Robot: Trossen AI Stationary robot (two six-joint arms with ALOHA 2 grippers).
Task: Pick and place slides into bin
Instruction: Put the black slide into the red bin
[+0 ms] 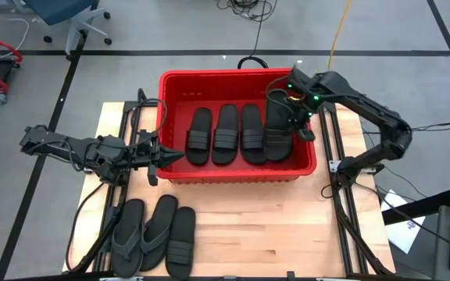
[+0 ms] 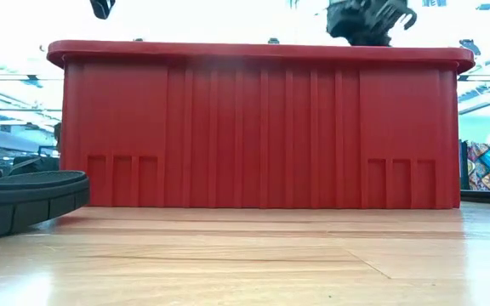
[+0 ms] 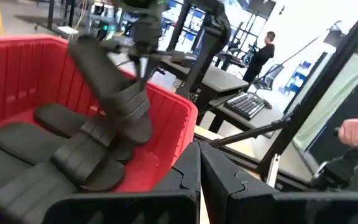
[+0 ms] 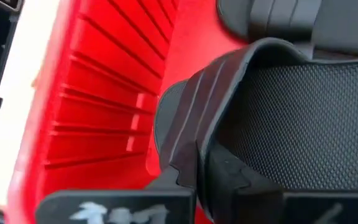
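Right hand (image 1: pixel 297 117): over the bin's right end, clenched on the fourth slide (image 1: pixel 279 125), holding it tilted.
Left hand (image 1: pixel 172 156): fingers closed together, empty, above the bin's left side.
Bin (image 1: pixel 303 168): red, on the counter (image 1: pixel 248 226), three slides (image 1: pixel 225 134) lying abreast inside.
Loose slides (image 1: pixel 155 234): three, near-left on the counter.

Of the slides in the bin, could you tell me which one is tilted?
The fourth slide, nearest the right gripper, leans up at an angle; the other three lie flat.
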